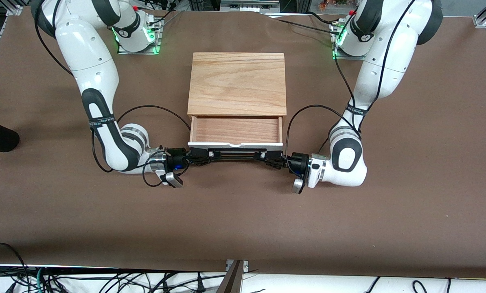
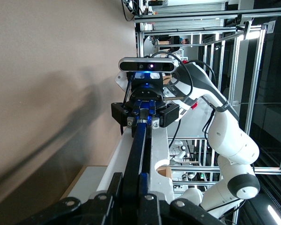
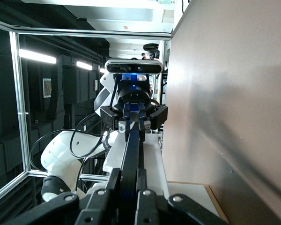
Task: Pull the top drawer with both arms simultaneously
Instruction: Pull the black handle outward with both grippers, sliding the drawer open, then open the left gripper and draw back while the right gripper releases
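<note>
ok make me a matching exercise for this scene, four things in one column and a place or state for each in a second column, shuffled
Things:
1. top drawer
2. left gripper
3. right gripper
4. cabinet top

Places or states:
A. shut on the handle at the right arm's end
B. light wood slab above the drawer
C. pulled partway out, nothing inside
D. shut on the handle at the left arm's end

Pairs: 1-C, 2-D, 3-A, 4-B

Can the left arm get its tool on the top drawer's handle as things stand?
Yes, apparently: the left tool is shut on the handle of the top drawer at its own end. The right tool is shut on the handle's opposite end, so the bar between them is free.
</note>
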